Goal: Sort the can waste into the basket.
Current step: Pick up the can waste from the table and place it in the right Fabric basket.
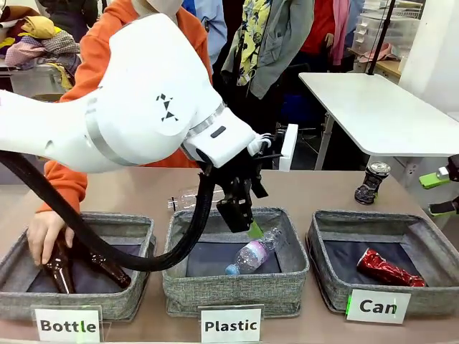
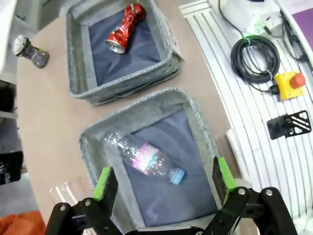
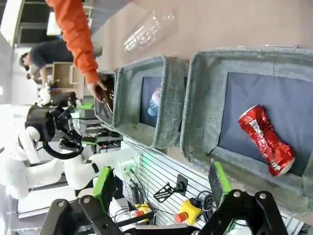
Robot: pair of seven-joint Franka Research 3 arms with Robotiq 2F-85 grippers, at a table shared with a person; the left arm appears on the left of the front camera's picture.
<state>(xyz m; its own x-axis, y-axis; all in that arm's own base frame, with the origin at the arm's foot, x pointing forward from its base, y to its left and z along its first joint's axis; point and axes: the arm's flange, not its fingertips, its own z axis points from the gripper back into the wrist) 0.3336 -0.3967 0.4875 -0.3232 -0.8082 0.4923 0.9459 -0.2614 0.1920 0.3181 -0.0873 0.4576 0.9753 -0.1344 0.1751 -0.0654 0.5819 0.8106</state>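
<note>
The flattened red can (image 1: 384,267) lies inside the grey "Can" basket (image 1: 331,290) at the right. A dark can (image 1: 371,183) with a silver top stands on the table behind that basket. My left gripper (image 1: 244,223) hangs open over the "Plastic" bin (image 1: 237,290), nothing between its fingers. In the left wrist view the left gripper (image 2: 163,178) is open above a plastic bottle (image 2: 149,160), with the red can (image 2: 124,28), basket (image 2: 122,90) and dark can (image 2: 30,51) beyond. My right gripper (image 1: 439,193) is open at the right edge. The right gripper (image 3: 161,181) looks at the red can (image 3: 266,139) in the basket (image 3: 200,107).
A plastic bottle (image 1: 254,252) lies in the "Plastic" bin. A clear bottle (image 1: 188,199) lies on the table behind that bin. A person's hand (image 1: 46,236) reaches into the "Bottle" bin (image 1: 14,287) among brown bottles (image 1: 107,266). A white table (image 1: 380,115) stands at the back right.
</note>
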